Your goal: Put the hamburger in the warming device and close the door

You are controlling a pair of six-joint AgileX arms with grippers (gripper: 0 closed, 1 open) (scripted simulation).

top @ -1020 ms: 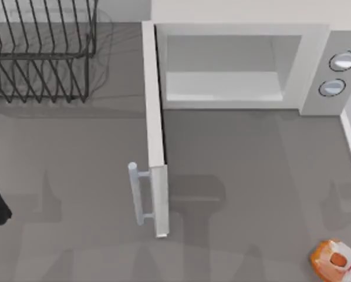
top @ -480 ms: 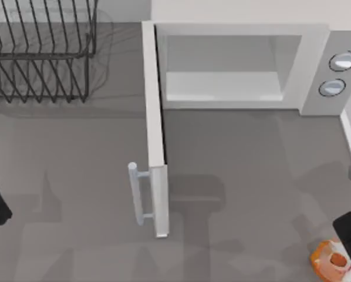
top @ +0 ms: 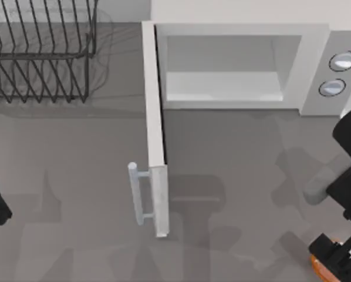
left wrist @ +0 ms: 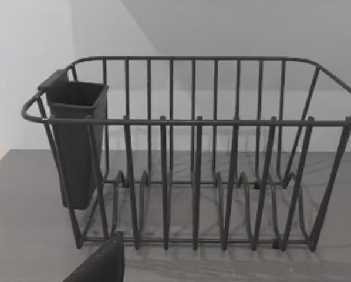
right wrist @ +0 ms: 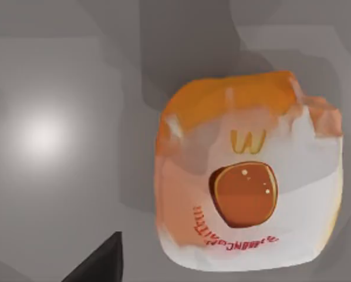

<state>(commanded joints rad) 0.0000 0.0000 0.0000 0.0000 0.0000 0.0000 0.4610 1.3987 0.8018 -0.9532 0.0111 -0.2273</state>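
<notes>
One small orange-and-white wrapped hamburger (right wrist: 249, 191) with a reddish-brown round centre.

A grey table (top: 76, 176) carries a white microwave (top: 316, 64) along its far edge, door (top: 155, 135) swung open toward the front. A black wire dish rack (top: 40, 53) occupies the far left corner; a hamburger (right wrist: 246, 176) lies at the front right corner.
</notes>
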